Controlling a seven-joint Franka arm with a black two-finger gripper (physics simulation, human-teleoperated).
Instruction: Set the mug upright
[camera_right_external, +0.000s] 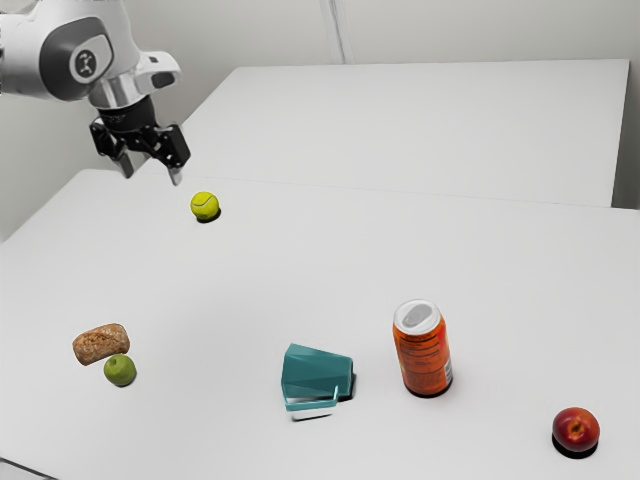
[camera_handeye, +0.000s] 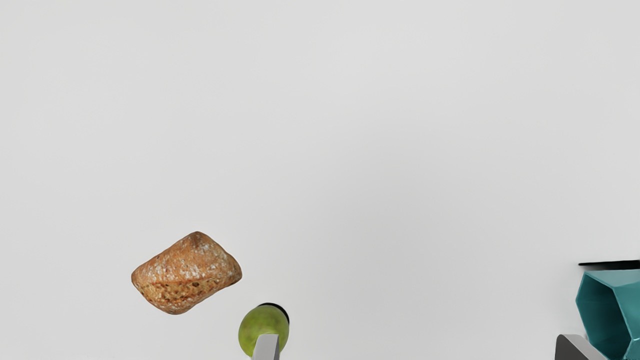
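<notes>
A glossy red apple (camera_right_external: 576, 429), yellowish about its stem hollow, is nearest on the smooth white desk (camera_right_external: 230, 290), toward the exterior view's right. The mug (camera_right_external: 318, 372) comes next: teal, flat-faceted, lying on its side near the orange-red can, its angular handle toward the exterior camera and its open mouth facing the side where the green fruit lies. The drink can (camera_right_external: 423, 352) stands upright, with a silvery lid and rows of dark print too small to read; I cannot make out a brand.

The green fruit (camera_right_external: 120, 370), small and smooth with a dimple on top, sits just beside a bread roll (camera_right_external: 101, 344), whose rough brown crust is dusted with flour. Farther back is a fuzzy-looking yellow-green tennis ball (camera_right_external: 205, 206) with a curved seam.

Above the desk's far part, the black pincer (camera_right_external: 151, 174) hangs wide open, its grey fingers well apart, with nothing in hold. The white arm (camera_right_external: 112, 40) carries a round dark badge with a pale emblem. Behind lies a second flat white surface (camera_right_external: 430, 120).
</notes>
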